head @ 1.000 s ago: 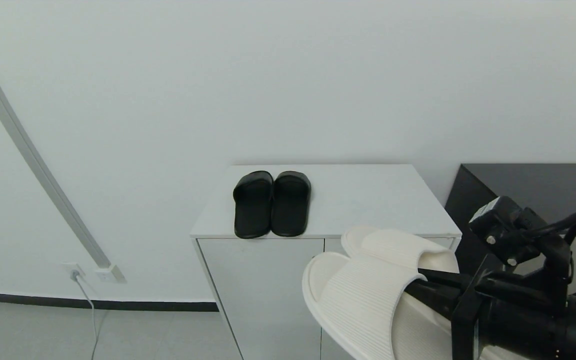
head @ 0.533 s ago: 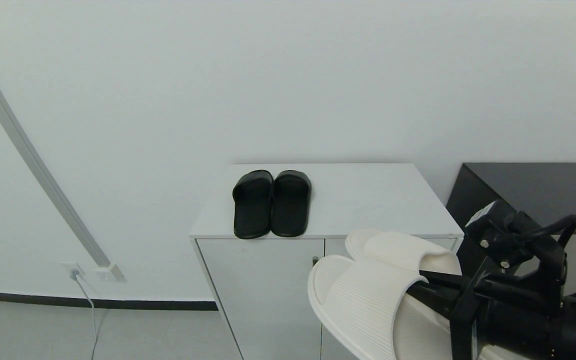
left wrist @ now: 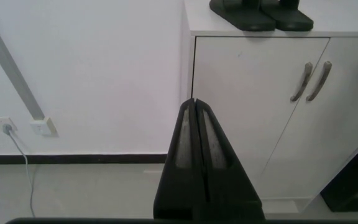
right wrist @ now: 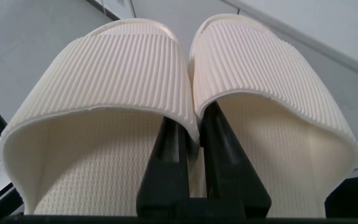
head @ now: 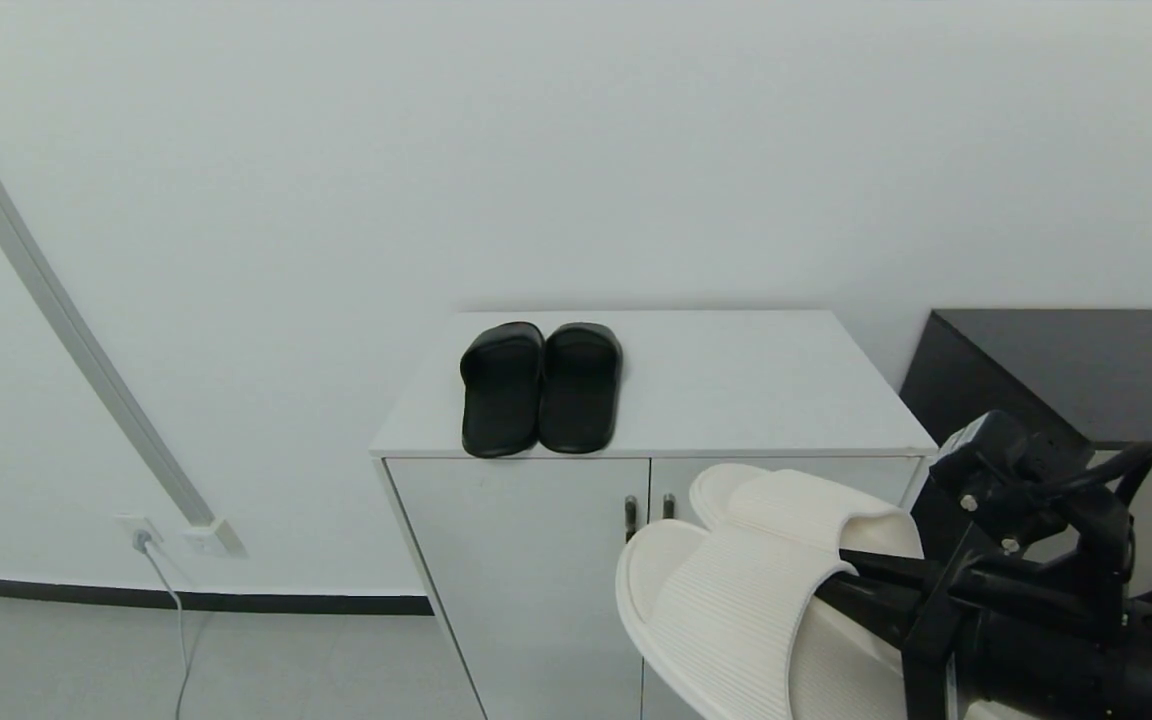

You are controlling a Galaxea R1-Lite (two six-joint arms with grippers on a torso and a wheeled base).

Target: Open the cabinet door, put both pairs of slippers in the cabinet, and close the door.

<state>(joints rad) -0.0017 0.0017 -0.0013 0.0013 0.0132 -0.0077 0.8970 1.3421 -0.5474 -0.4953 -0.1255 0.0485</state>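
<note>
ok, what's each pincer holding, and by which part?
Right pincer: the white slippers, clamped together by their adjoining inner strap edges. Left pincer: shut, holding nothing.

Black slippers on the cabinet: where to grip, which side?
Probably from the front: the black slippers lie touching, open heels at the front edge of the cabinet top. Slide one finger under each strap and pinch the adjoining inner walls together.

The cabinet [head: 726, 390] is closed. The white slippers [head: 736, 590] gripped by the right claw [right wrist: 194, 158] hang before the right door [left wrist: 347, 112], crowding the handles [head: 630, 517]. The left door [head: 516, 570] has open room before it, and the floor [head: 286, 665] lies beside it.
</note>
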